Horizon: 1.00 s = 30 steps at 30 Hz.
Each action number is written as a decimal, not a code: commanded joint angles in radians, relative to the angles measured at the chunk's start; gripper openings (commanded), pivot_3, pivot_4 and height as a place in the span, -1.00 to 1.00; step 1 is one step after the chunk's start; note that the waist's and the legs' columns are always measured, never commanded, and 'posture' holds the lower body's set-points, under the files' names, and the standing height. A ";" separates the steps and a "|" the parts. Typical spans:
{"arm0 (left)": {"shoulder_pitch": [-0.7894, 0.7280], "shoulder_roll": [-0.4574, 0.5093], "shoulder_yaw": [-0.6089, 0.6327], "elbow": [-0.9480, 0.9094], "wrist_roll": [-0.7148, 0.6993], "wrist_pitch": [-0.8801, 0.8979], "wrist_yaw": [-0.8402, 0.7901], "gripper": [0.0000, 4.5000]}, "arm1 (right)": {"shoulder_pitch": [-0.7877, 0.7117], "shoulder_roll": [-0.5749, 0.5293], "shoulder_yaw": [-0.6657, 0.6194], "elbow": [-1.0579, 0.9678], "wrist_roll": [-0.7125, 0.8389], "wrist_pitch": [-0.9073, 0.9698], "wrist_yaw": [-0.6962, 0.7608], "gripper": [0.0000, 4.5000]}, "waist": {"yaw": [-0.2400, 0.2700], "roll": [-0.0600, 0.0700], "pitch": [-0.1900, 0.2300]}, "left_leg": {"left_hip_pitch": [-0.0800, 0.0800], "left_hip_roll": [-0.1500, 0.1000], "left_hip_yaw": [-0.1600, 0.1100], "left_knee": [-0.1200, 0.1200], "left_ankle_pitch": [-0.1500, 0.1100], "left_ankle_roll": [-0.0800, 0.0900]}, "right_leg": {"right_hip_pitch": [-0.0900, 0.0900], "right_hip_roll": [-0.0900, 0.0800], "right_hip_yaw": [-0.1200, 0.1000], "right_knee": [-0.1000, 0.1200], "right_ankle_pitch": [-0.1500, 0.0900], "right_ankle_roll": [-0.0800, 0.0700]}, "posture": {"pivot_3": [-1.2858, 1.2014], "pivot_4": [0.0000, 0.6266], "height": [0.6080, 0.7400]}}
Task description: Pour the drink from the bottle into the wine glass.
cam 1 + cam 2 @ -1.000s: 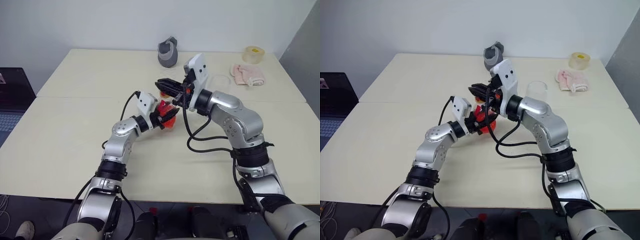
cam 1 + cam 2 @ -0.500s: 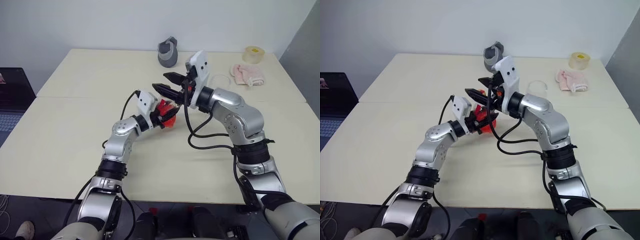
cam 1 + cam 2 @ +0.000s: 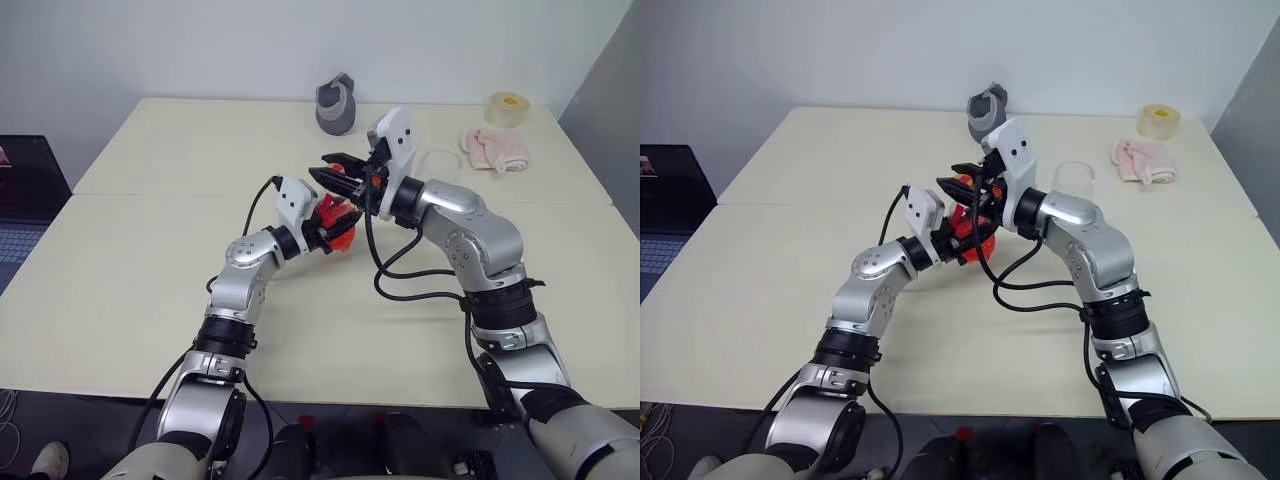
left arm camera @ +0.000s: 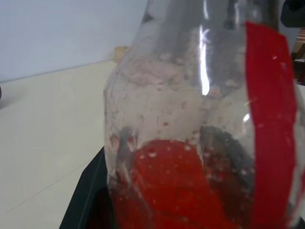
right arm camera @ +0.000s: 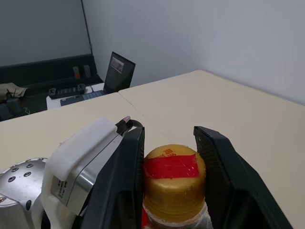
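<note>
My left gripper [image 3: 334, 224] is shut on the body of the small clear bottle [image 4: 190, 119], holding it just above the middle of the table. The red-orange drink [image 4: 176, 195] fills its lower part, and a red label strip runs up one side. From the other side, my right gripper [image 3: 334, 177] reaches over the bottle's top. Its two black fingers [image 5: 125, 181] are closing in on both sides of the yellow cap [image 5: 174, 188] with red tape. The wine glass [image 3: 1074, 180] stands behind my right forearm, partly hidden by it.
A grey cup-like object [image 3: 336, 105] stands at the table's far edge. A tape roll [image 3: 508, 108] and a pink cloth [image 3: 495, 148] lie at the far right. A laptop [image 3: 25, 200] sits off the table's left side.
My right gripper opened wide off the cap half a second ago and is now closing on it again. The left gripper kept the bottle still.
</note>
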 commanded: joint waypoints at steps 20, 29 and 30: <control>0.171 0.207 0.008 -0.736 -0.317 0.488 -0.044 -0.19 | -0.164 0.029 0.073 0.207 0.127 -0.243 0.689 -0.42 | -0.008 0.000 0.000 | 0.000 0.000 0.000 0.000 0.000 0.000 | 0.001 0.000 0.000 0.000 0.000 0.000 | 0.03 -0.52 1.00; 0.263 0.279 0.048 -0.801 -0.354 0.524 -0.064 -0.19 | -0.210 0.039 0.067 0.292 0.106 -0.232 0.770 -0.42 | -0.009 0.001 0.000 | 0.001 0.001 0.000 0.000 0.000 0.000 | 0.000 0.000 0.000 0.000 0.000 0.000 | 0.03 -0.52 1.00; 0.276 0.288 0.053 -0.807 -0.356 0.523 -0.066 -0.19 | -0.210 0.032 0.064 0.292 0.105 -0.230 0.769 -0.27 | -0.008 0.001 0.000 | 0.001 0.001 0.000 0.000 0.000 0.000 | 0.000 0.000 0.000 0.000 0.000 0.000 | 0.03 -0.52 1.00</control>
